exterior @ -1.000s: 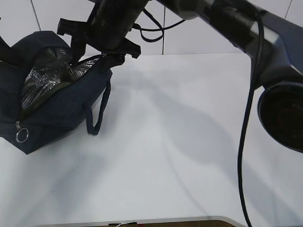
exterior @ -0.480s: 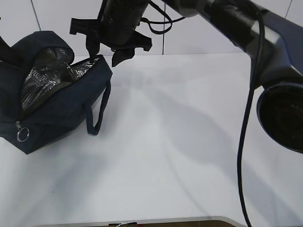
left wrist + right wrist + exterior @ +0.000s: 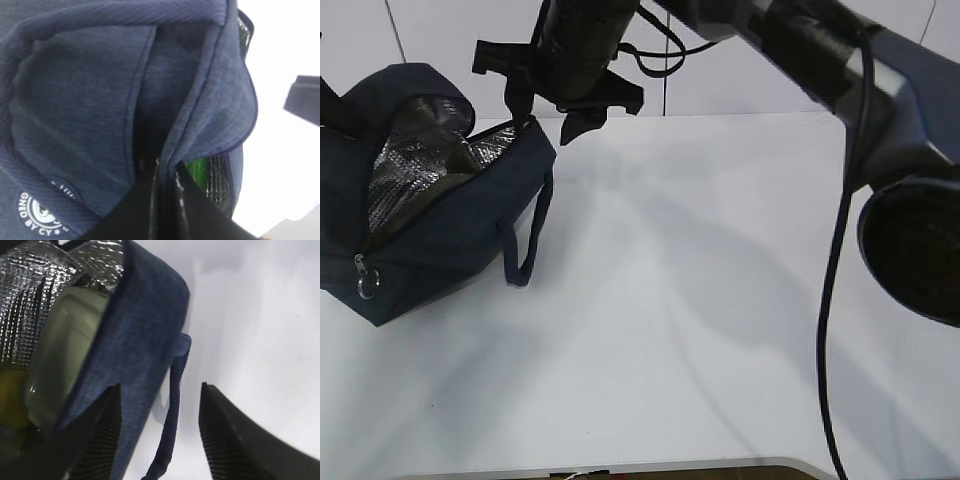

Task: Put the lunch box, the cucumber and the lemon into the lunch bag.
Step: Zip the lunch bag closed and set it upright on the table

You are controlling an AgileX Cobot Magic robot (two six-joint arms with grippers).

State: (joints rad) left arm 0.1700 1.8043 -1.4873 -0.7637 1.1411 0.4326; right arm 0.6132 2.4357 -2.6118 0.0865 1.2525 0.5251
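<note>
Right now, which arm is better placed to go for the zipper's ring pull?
Right, probably. The right gripper hangs open and empty by the lunch bag rim, while the left gripper is shut on the bag's fabric. The ring pull sits at the bag's near end.

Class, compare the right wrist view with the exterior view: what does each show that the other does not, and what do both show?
Only the right wrist view shows clearly what is inside the lunch bag: the lunch box with its pale green lid, and the lemon beside it. Only the exterior view shows the zipper's ring pull and the whole white table. Both show the navy bag, its foil lining, a loop handle and the open right gripper.
</note>
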